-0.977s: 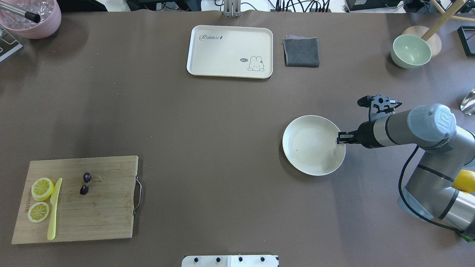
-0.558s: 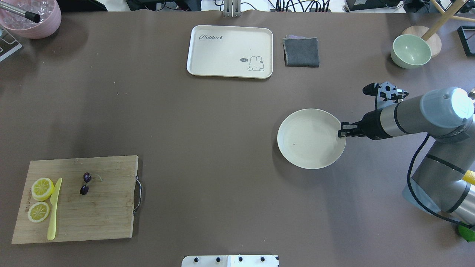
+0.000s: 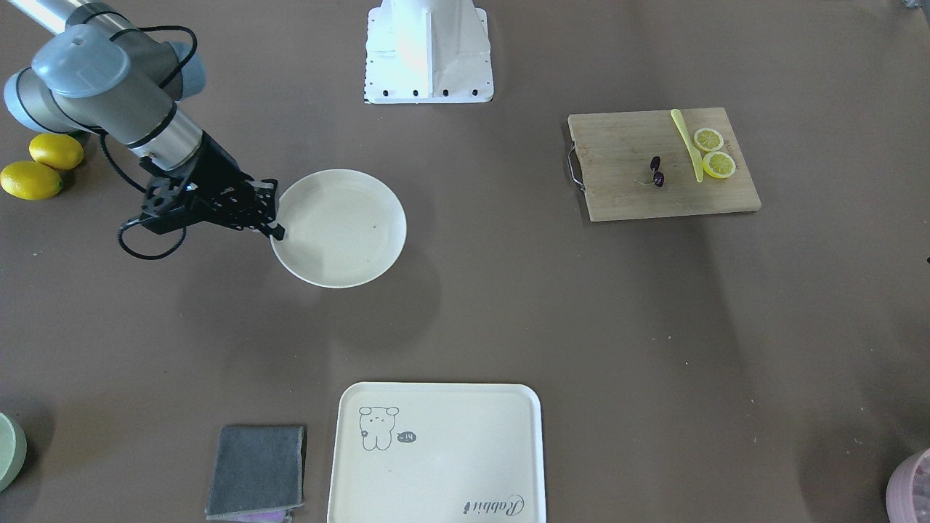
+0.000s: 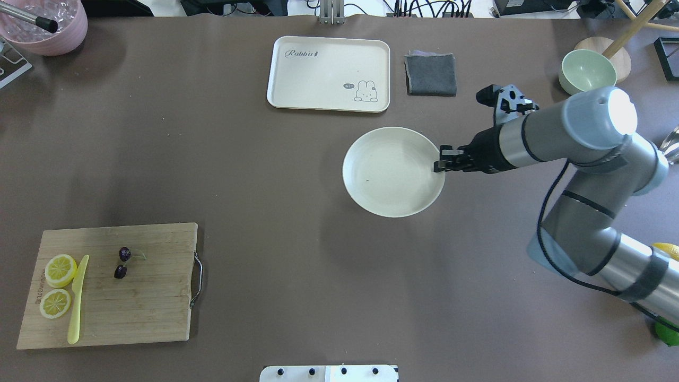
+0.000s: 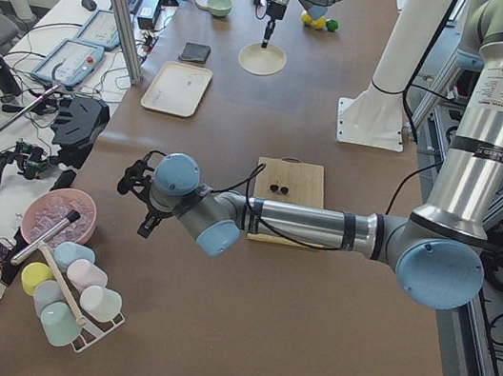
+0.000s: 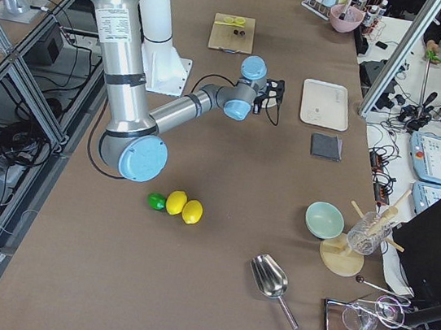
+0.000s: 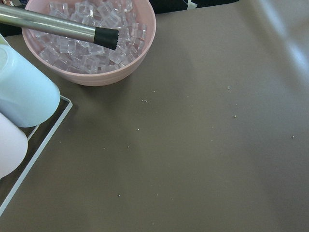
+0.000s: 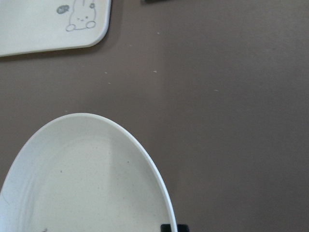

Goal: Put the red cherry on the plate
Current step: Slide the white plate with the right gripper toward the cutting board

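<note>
The red cherry (image 4: 124, 253), a dark pair on thin stems, lies on the wooden cutting board (image 4: 143, 302) at the near left, also visible from across the table (image 3: 658, 179). The round cream plate (image 4: 392, 172) sits right of the table's centre. My right gripper (image 4: 439, 165) is shut on the plate's right rim, and the right wrist view shows the plate (image 8: 87, 183) just ahead of its fingertips (image 8: 173, 227). My left gripper (image 5: 149, 221) shows only in the exterior left view, beside the pink bowl, far from the cherry; it is open.
Two lemon slices (image 4: 61, 269) and a yellow knife (image 4: 77, 300) share the board. A cream rabbit tray (image 4: 329, 73) and a grey cloth (image 4: 431, 74) lie at the far side. A green bowl (image 4: 588, 73) stands far right, a pink ice bowl (image 4: 45, 24) far left.
My right gripper has carried the plate leftward and away from the robot, toward the tray. The cherry and the board have not moved.
</note>
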